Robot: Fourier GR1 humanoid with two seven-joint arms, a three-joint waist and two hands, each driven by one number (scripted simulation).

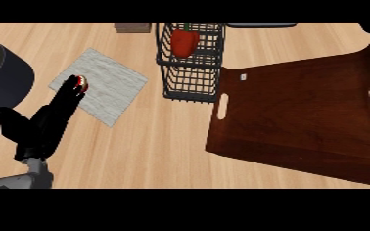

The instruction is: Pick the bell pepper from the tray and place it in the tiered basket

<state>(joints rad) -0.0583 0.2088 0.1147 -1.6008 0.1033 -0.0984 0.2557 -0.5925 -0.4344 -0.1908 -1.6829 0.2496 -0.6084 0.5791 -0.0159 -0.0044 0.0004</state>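
The red bell pepper (183, 42) is sitting inside the black wire tiered basket (189, 85), beside the dark wooden tray (296, 117). The left hand (57, 108) is stretching straight-fingered over a pale stone-textured mat (108, 90), fingertips possibly touching a small round object (82, 83).

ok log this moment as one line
bell pepper: in tiered basket | tray: nothing on it | left hand: fingers straight, over grey mat | right hand: not in view
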